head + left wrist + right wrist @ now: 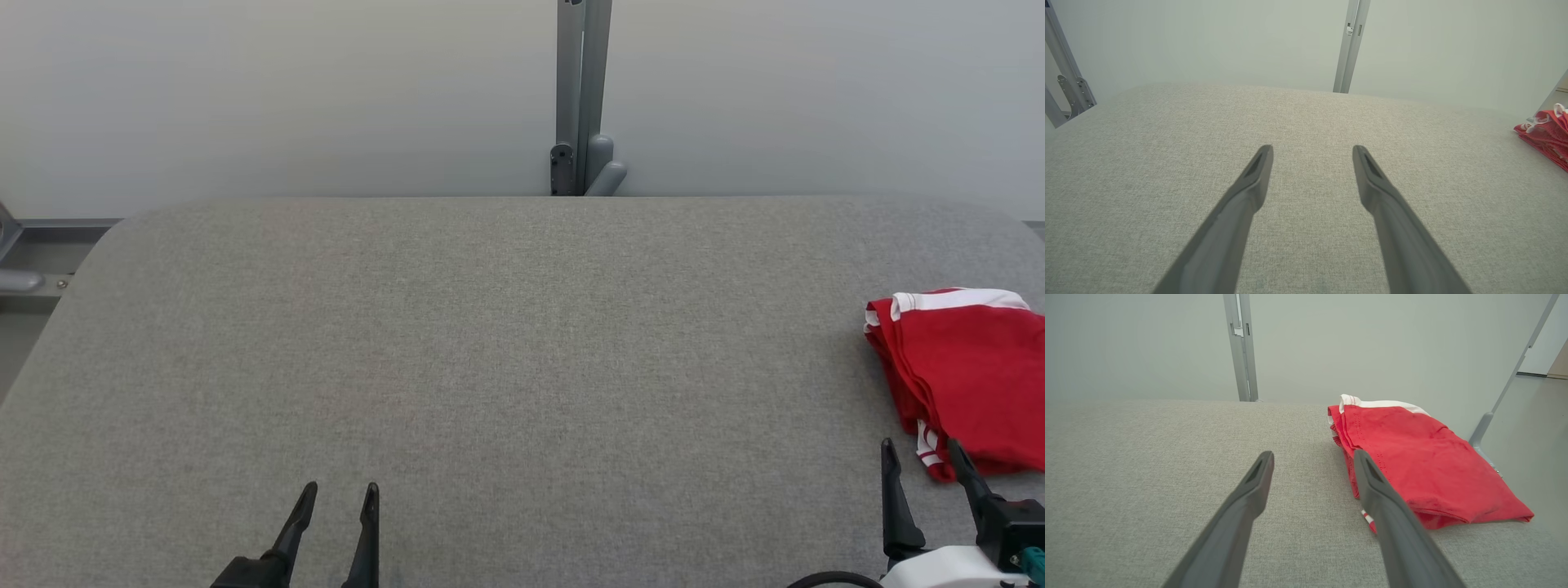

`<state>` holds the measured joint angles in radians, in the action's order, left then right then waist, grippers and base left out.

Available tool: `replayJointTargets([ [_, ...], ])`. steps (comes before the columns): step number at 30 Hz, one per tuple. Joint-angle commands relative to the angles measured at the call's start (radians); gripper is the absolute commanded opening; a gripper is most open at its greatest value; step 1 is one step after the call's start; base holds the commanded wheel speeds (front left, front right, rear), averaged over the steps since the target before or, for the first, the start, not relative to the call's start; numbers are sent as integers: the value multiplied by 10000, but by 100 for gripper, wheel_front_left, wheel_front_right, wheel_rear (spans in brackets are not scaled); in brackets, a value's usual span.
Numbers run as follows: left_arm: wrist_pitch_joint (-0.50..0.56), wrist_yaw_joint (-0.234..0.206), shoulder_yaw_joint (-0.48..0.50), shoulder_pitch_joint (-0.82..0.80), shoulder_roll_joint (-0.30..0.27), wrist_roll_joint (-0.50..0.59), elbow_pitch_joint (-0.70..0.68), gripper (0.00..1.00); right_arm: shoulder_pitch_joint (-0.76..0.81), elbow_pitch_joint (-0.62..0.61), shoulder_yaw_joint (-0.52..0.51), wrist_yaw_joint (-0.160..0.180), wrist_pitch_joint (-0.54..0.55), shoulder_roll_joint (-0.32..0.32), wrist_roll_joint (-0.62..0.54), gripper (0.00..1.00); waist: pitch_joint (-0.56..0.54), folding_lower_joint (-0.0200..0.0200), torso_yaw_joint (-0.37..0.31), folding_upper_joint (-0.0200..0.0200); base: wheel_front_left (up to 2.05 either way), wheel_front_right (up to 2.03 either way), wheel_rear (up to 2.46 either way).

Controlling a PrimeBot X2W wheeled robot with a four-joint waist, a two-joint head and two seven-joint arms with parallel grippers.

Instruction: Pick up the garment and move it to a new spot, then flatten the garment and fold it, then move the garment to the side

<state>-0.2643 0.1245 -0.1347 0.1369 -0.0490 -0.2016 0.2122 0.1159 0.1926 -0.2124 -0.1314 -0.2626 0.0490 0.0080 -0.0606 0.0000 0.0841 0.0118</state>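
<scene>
On left gripper (341,487) and right gripper (921,447), fingers spread, empty. Near the table (490,343) edge, the red garment (963,367) could drop if nudged

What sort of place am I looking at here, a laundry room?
Most likely a robot test lab, not a home: a broad grey fabric-covered table, bare pale panels joined at a metal post, and one red garment lying near the table's right edge.
</scene>
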Motion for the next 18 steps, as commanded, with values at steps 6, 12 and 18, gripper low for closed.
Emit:
replayJointTargets([
  [6, 7, 62, -17, -115, -29, -25, 3, 100, -14, 33, -11, 17, -26, 34, 35, 100, 13, 0, 83, -118, 0, 0, 0],
  [12, 7, 46, -9, -47, -29, -38, 9, 100, 20, 130, -33, 16, -26, 33, 19, 100, -14, 0, 78, -118, 0, 0, 0],
  [18, 7, 51, -64, -117, -29, 71, 28, 100, 60, 95, 261, 16, -28, 27, -302, 100, -18, 0, 106, -118, 0, 0, 0],
])
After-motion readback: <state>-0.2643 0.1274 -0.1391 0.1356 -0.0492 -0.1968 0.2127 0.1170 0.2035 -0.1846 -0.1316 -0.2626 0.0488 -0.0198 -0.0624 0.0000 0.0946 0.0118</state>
